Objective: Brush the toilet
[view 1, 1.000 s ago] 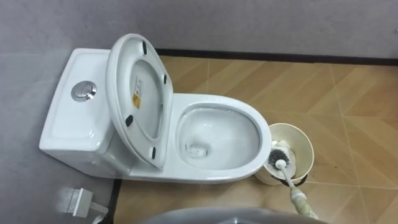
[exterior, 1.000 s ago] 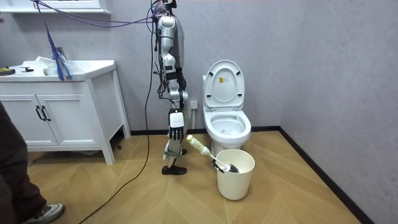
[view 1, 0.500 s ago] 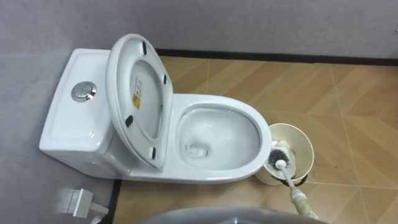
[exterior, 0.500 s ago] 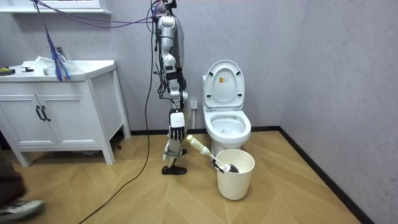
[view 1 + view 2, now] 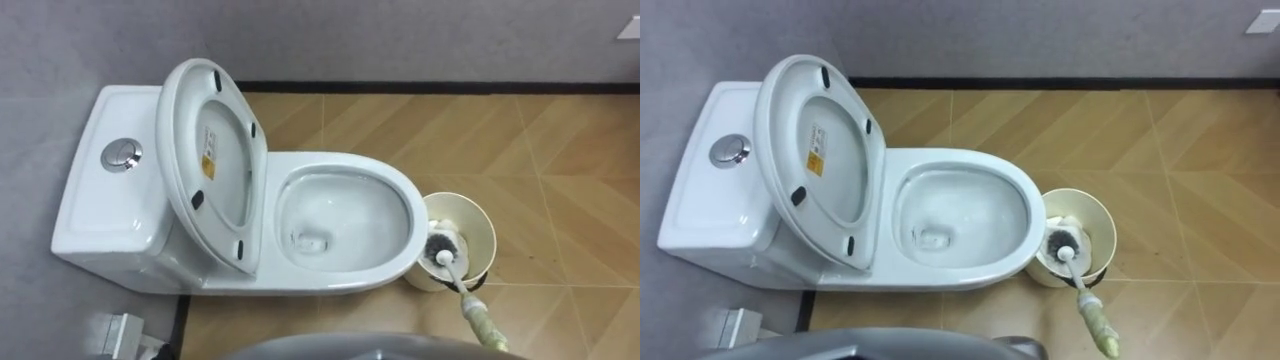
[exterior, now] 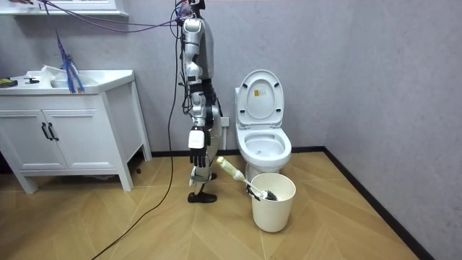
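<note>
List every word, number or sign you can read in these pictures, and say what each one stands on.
The sticker on the underside of the raised toilet lid: yellow and white with print, too small to read.
Nothing else here bears readable text, numbers or signs.

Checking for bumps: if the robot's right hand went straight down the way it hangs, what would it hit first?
Probably the floor by its feet. The right hand hangs pointing down; the brush handle lies just off that line, toward the bucket, but depth is unclear.
</note>
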